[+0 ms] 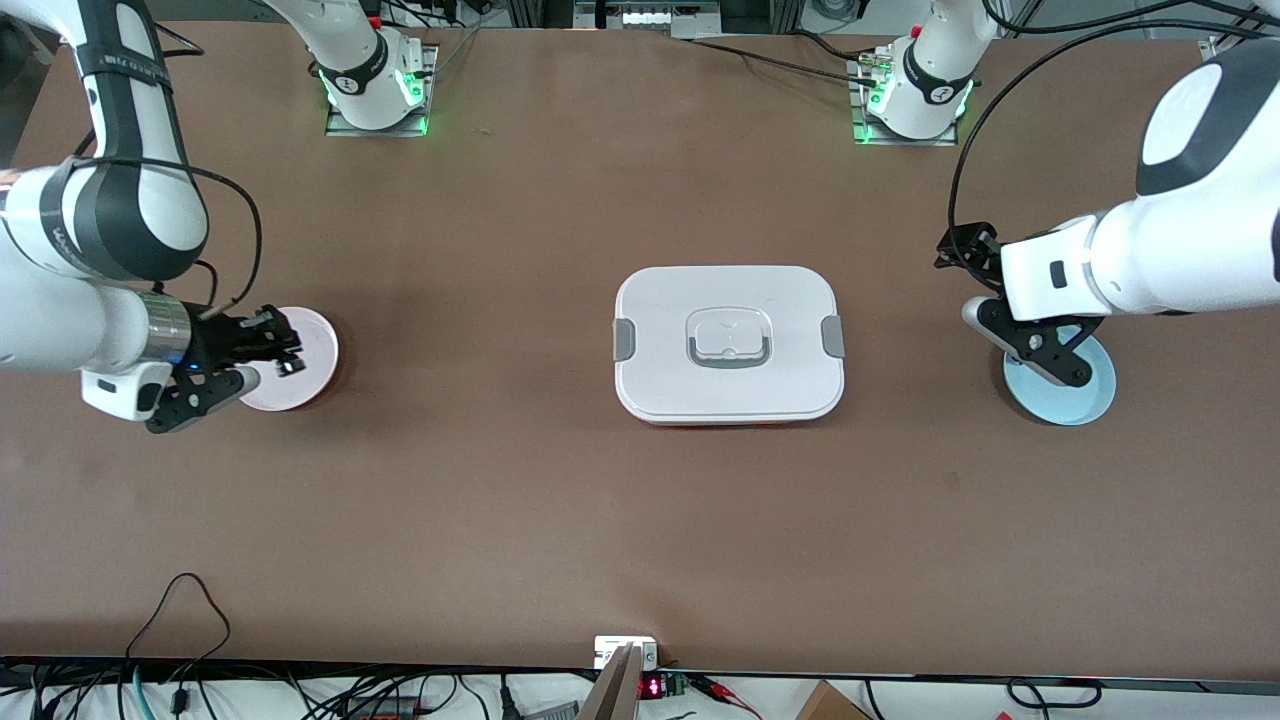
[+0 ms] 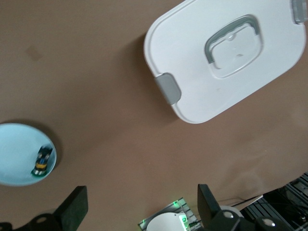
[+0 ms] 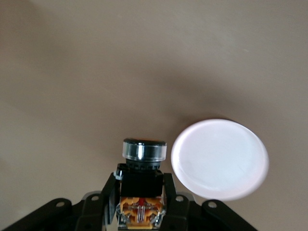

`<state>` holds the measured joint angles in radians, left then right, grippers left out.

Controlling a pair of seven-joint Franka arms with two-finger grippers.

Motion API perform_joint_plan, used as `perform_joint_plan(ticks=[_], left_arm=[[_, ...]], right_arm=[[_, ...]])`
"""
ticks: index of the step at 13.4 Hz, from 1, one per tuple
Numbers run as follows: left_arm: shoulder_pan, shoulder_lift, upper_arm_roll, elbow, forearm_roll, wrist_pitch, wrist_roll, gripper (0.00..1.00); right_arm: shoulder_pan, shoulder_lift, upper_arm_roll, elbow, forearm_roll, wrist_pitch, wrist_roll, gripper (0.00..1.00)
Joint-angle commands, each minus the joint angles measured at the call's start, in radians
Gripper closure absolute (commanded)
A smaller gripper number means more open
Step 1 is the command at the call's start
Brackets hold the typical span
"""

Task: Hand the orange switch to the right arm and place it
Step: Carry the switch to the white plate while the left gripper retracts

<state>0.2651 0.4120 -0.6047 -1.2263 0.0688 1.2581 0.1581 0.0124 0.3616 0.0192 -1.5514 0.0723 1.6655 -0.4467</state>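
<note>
My right gripper [image 1: 272, 358] is shut on the orange switch [image 3: 140, 185], a black block with an orange-brown end and a clear round cap. It holds the switch in the air at the edge of the pink plate [image 1: 315, 350], which also shows bare in the right wrist view [image 3: 220, 160]. My left gripper [image 1: 1025, 345] is open and empty above the light blue plate [image 1: 1085, 400]. In the left wrist view its fingers [image 2: 77, 204] stand wide apart.
A white lidded box [image 1: 728, 345] with grey latches and handle sits mid-table and shows in the left wrist view [image 2: 226, 57]. The blue plate [image 2: 17, 154] holds a small black part with a green-yellow cap [image 2: 42, 160].
</note>
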Motion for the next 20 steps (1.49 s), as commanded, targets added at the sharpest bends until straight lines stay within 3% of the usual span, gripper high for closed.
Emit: perform_joint_plan(ticks=[1, 2, 4, 6, 9, 11, 12, 15, 20], left_arm=[[-0.006, -0.021, 0.011, 0.069, 0.051, -0.086, -0.055, 0.00], [0.000, -0.015, 0.022, 0.103, 0.051, -0.100, -0.058, 0.00], [-0.059, -0.076, 0.167, 0.069, 0.031, -0.041, -0.092, 0.00], [-0.143, -0.200, 0.352, -0.080, -0.091, 0.100, -0.242, 0.00], [-0.263, -0.301, 0.500, -0.226, -0.090, 0.177, -0.339, 0.00], [-0.262, -0.421, 0.525, -0.417, -0.087, 0.405, -0.307, 0.00], [-0.262, -0.452, 0.526, -0.470, -0.087, 0.444, -0.243, 0.00], [-0.259, -0.449, 0.528, -0.482, -0.086, 0.440, -0.155, 0.00], [-0.259, -0.424, 0.517, -0.463, -0.080, 0.399, -0.153, 0.00]], right_arm=[[0.000, -0.035, -0.001, -0.021, -0.095, -0.010, 0.013, 1.00], [-0.003, -0.039, -0.002, -0.039, -0.121, 0.025, 0.013, 1.00], [-0.023, -0.067, -0.004, -0.110, -0.141, 0.098, 0.008, 1.00], [-0.028, -0.117, -0.010, -0.235, -0.144, 0.227, 0.011, 1.00], [-0.049, -0.153, -0.030, -0.428, -0.152, 0.461, 0.013, 1.00], [-0.061, -0.153, -0.030, -0.501, -0.143, 0.561, 0.014, 1.00], [-0.064, -0.151, -0.030, -0.533, -0.137, 0.609, 0.016, 1.00], [-0.097, -0.124, -0.030, -0.605, -0.132, 0.739, 0.031, 1.00], [-0.100, -0.021, -0.030, -0.610, -0.060, 0.850, 0.031, 1.00]])
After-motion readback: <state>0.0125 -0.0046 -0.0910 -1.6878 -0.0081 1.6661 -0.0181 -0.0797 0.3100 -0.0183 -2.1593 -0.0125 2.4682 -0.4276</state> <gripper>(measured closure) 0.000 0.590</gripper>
